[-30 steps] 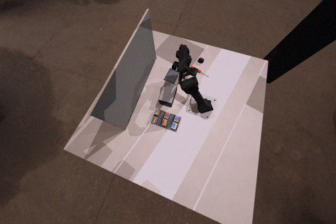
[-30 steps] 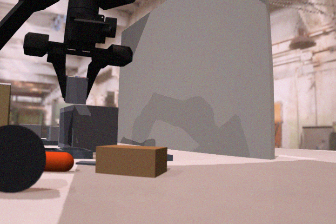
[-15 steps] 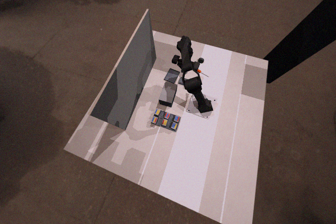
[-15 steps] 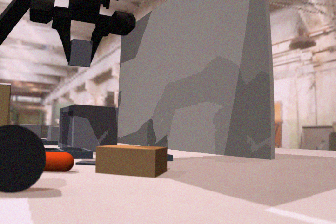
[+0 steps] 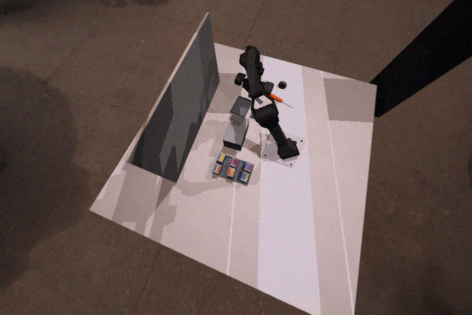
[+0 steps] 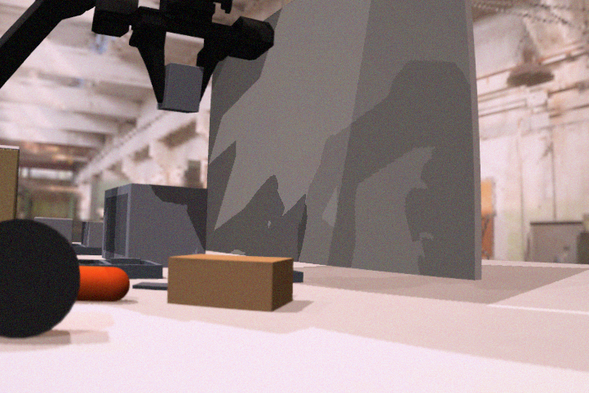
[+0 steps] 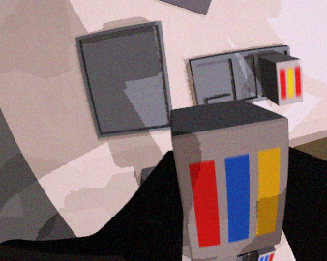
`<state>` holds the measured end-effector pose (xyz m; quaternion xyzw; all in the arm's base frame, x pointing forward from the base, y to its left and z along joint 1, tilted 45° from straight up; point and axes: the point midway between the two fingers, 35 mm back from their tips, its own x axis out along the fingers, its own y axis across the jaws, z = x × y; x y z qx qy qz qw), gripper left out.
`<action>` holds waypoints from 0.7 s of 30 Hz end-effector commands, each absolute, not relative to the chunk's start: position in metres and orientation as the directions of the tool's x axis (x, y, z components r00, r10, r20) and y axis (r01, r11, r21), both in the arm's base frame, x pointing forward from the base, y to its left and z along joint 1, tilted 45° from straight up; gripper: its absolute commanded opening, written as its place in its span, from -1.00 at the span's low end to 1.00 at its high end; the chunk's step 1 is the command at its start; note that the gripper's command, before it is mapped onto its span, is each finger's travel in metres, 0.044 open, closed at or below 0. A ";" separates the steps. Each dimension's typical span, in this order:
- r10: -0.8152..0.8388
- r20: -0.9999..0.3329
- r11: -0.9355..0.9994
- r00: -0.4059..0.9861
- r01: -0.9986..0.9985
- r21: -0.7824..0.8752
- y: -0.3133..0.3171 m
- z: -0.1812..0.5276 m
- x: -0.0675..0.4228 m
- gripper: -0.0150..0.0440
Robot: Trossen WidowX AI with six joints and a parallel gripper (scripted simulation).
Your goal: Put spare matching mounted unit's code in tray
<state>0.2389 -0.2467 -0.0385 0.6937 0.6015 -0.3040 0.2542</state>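
Note:
My gripper (image 6: pixel 180 86) (image 7: pixel 214 152) is shut on a grey block (image 6: pixel 181 84) (image 7: pixel 229 183). The block carries a red, a blue and a yellow stripe and hangs high above the table. In the wrist view the square grey tray (image 7: pixel 81 86) (image 5: pixel 233 110) lies below and to the left of the block. Beside the tray sits a low dark holder (image 7: pixel 216 75). A small unit (image 7: pixel 285 80) with red and yellow stripes sits at the holder's right end. A rack of several striped spares (image 5: pixel 233 167) lies further off.
A tall grey wall panel (image 5: pixel 179 113) (image 6: pixel 356 141) stands along the left. A grey box (image 5: pixel 235 134) (image 6: pixel 152 222) stands between tray and rack. A brown box (image 6: pixel 230 281), an orange-handled screwdriver (image 5: pixel 276 98) (image 6: pixel 102 282) and a black round knob (image 5: pixel 282 84) (image 6: pixel 33 276) lie nearby.

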 end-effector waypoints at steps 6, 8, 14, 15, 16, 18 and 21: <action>0.679 -0.727 -0.153 0.098 0.988 -0.010 -0.254 -0.041 0.267 -0.49; 0.679 -0.727 -0.153 0.098 0.988 -0.010 -0.255 -0.041 0.273 -0.49; 0.680 -0.726 -0.153 0.099 0.988 -0.008 -0.257 -0.043 0.292 -0.49; 0.680 -0.726 -0.153 0.099 0.988 -0.008 -0.257 -0.043 0.294 -0.49; 0.681 -0.726 -0.153 0.099 0.988 -0.008 -0.257 -0.044 0.297 -0.49; 0.681 -0.725 -0.153 0.099 0.988 -0.008 -0.257 -0.044 0.301 -0.49; 0.681 -0.725 -0.153 0.099 0.988 -0.008 -0.257 -0.044 0.302 -0.49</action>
